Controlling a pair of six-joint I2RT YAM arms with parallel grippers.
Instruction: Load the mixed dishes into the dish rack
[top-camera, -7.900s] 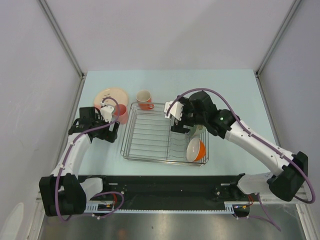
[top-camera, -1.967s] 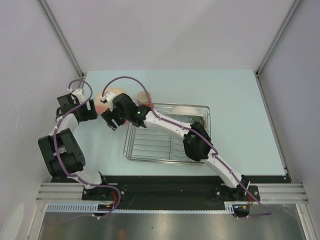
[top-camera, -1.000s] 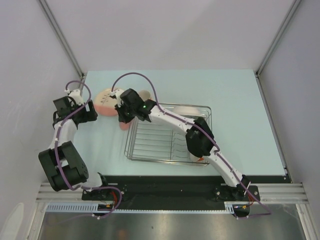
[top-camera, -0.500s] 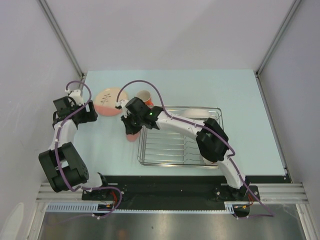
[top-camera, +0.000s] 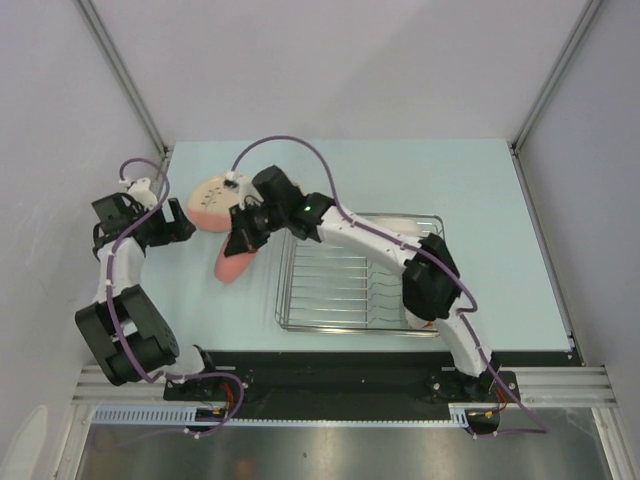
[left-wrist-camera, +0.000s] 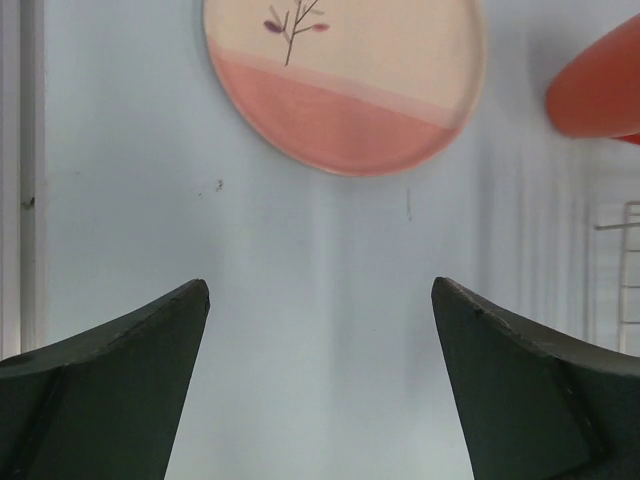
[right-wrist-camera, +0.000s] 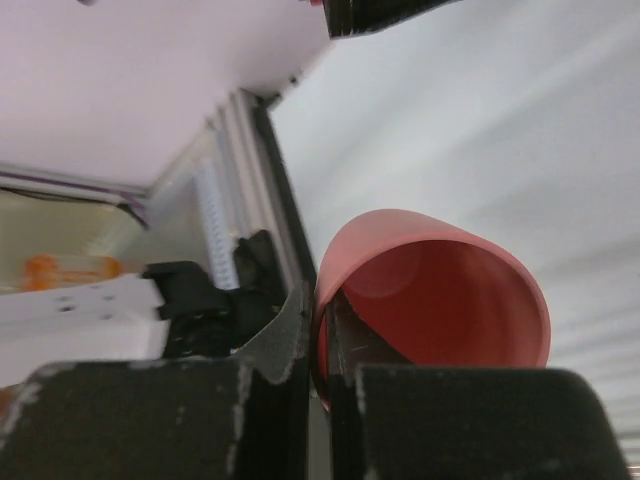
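Note:
My right gripper (top-camera: 245, 240) is shut on the rim of the pink cup (top-camera: 232, 265), one finger inside and one outside (right-wrist-camera: 322, 330). The cup (right-wrist-camera: 440, 290) hangs tilted above the table, left of the dish rack (top-camera: 350, 328). The cream-pink leaf-motif plate (top-camera: 208, 194) lies flat at the back left, and it fills the top of the left wrist view (left-wrist-camera: 345, 80). My left gripper (left-wrist-camera: 320, 290) is open and empty over bare table just short of that plate, at the far left (top-camera: 180, 222). The other dishes are partly hidden by my right arm.
The right arm stretches across the rack's back left corner and covers its right end. A metal rail (top-camera: 162, 175) borders the table's left edge, close to my left arm. The rack's wire edge (left-wrist-camera: 625, 270) shows at the right of the left wrist view.
The right gripper has carried the pink cup left and toward the near edge, tilting it. The rack slid to the right. My left gripper has stayed open and drawn back slightly left.

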